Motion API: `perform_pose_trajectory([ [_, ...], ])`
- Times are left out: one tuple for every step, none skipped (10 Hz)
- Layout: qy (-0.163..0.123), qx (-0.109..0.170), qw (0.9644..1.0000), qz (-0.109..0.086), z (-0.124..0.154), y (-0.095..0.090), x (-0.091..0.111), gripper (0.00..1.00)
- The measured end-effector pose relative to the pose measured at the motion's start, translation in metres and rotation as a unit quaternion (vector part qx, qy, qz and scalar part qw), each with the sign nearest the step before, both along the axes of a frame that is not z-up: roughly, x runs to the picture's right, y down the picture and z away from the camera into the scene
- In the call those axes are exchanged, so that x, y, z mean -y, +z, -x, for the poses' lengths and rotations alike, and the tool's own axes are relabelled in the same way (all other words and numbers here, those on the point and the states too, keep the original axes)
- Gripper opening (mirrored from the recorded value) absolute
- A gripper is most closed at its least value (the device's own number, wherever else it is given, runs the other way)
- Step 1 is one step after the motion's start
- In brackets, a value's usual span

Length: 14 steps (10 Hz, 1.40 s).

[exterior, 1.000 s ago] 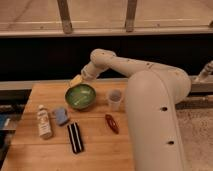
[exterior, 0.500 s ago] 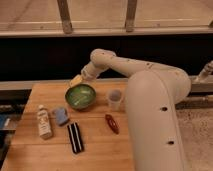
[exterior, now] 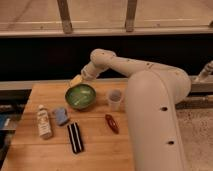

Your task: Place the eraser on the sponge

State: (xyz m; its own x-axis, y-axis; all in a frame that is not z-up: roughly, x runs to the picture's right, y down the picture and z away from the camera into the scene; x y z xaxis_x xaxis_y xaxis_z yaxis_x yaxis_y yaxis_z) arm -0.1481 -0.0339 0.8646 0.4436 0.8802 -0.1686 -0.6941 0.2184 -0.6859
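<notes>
The robot's bulky pale arm (exterior: 150, 100) fills the right of the view and covers the right edge of the wooden table (exterior: 97, 150); the table's left corner is cut off by the frame. The gripper (exterior: 76, 80) hangs at the far left rim of the green bowl (exterior: 80, 96). Its yellowish fingertips are small and hard to make out, but they stand spread wide and grip nothing. The eraser (exterior: 75, 137) lies flat near the front of the table, its stripes running away from the camera, apart from everything else. The sponge (exterior: 61, 115) sits just behind and to the left of it, between a lying white bottle (exterior: 44, 121) and the bowl, close to both. A pale cup (exterior: 115, 99) stands upright right of the bowl, and a dark red oblong thing (exterior: 112, 123) lies in front of the cup. The bottle's label is too blurred to read.
</notes>
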Motion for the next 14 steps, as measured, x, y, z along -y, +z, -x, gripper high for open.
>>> perform_pose_trajectory([
  [0.000, 0.000, 1.0000, 0.000, 0.000, 0.000, 0.000, 0.80],
  [0.000, 0.000, 1.0000, 0.000, 0.000, 0.000, 0.000, 0.80],
  [0.000, 0.000, 1.0000, 0.000, 0.000, 0.000, 0.000, 0.80],
  [-0.002, -0.001, 1.0000, 0.000, 0.000, 0.000, 0.000, 0.80],
  [-0.011, -0.005, 0.9999, -0.001, -0.003, -0.001, -0.001, 0.80],
  [-0.040, -0.034, 0.9986, 0.003, -0.009, -0.004, -0.001, 0.80],
  [-0.068, -0.056, 0.9960, 0.015, -0.008, -0.009, -0.005, 0.80],
  [-0.102, -0.085, 0.9905, 0.036, -0.016, -0.017, -0.011, 0.80],
  [-0.114, -0.102, 0.9874, 0.043, -0.028, -0.024, -0.017, 0.80],
  [-0.116, -0.108, 0.9866, 0.040, -0.033, -0.030, -0.024, 0.80],
  [-0.115, -0.114, 0.9862, 0.037, -0.039, -0.038, -0.033, 0.80],
  [-0.110, -0.114, 0.9867, 0.035, -0.044, -0.047, -0.044, 0.80],
  [-0.107, -0.107, 0.9878, 0.036, -0.043, -0.052, -0.054, 0.80],
  [-0.101, -0.100, 0.9891, 0.041, -0.046, -0.056, -0.067, 0.80],
])
